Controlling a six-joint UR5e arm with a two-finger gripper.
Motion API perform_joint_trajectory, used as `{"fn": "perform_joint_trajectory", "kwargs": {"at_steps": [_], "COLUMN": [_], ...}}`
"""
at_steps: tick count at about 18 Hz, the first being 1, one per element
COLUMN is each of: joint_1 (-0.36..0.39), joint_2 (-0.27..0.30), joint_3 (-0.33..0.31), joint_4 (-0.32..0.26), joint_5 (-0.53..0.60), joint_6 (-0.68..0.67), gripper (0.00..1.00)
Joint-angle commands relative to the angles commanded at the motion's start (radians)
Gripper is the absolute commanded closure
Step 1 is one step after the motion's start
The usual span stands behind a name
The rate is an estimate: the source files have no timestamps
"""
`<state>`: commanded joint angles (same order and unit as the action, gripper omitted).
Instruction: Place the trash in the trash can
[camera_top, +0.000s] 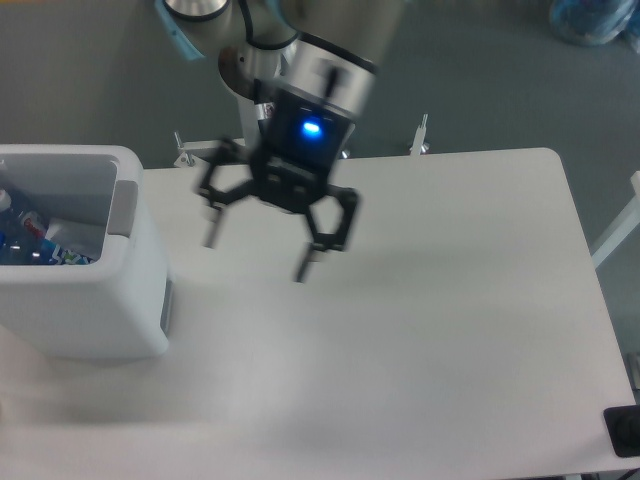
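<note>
The trash can (110, 300) is a large white boxy bin with a grey panel on its right rim, standing at the left of the table. Inside it I see the small blue-capped bottle (22, 248) and a white wrapper (65, 238) lying among blue-printed bits. My gripper (257, 256) hangs open and empty above the table, to the right of the bin, with a blue light lit on its body. Its fingers are motion-blurred.
The white table (430, 330) spans most of the view, its right edge near the right side of the frame. A blue bag (592, 20) lies on the floor at the top right. A black object (624, 432) sits at the table's bottom right corner.
</note>
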<state>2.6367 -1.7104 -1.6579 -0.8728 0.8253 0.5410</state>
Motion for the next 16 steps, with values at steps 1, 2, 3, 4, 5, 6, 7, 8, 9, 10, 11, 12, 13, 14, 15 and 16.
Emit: {"fn": "perform_joint_trajectory", "kwargs": {"at_steps": [1, 2, 3, 4, 5, 6, 7, 8, 9, 10, 11, 12, 13, 14, 15, 16], "joint_1": [0.015, 0.026, 0.031, 0.031, 0.029, 0.028, 0.025, 0.023, 0.020, 0.011, -0.004, -0.015, -0.024, -0.033, -0.041, -0.056], "joint_2": [-0.002, -0.003, -0.012, -0.026, -0.032, -0.046, -0.058, -0.069, -0.084, -0.098, -0.109, -0.117, -0.121, -0.123, -0.129, -0.130], "joint_3": [-0.028, -0.048, -0.063, -0.072, -0.077, -0.074, -0.066, -0.063, -0.059, -0.056, -0.054, -0.054, -0.054, -0.056, -0.056, -0.059], "joint_4": [0.000, 0.000, 0.000, 0.000, -0.002, -0.002, -0.002, -0.002, -0.002, -0.002, -0.002, -0.002, -0.002, -0.002, -0.003, -0.003], "joint_5": [0.000, 0.002, 0.008, 0.017, 0.035, 0.060, 0.101, 0.145, 0.193, 0.240, 0.288, 0.335, 0.378, 0.424, 0.475, 0.524], "joint_6": [0.037, 0.066, 0.094, 0.124, 0.144, 0.151, 0.151, 0.152, 0.163, 0.193, 0.229, 0.258, 0.272, 0.278, 0.284, 0.295], "gripper": [0.00, 0.00, 0.00, 0.00, 0.00, 0.00, 0.00, 0.00, 0.00, 0.00, 0.00, 0.00, 0.00, 0.00, 0.00, 0.00]}}
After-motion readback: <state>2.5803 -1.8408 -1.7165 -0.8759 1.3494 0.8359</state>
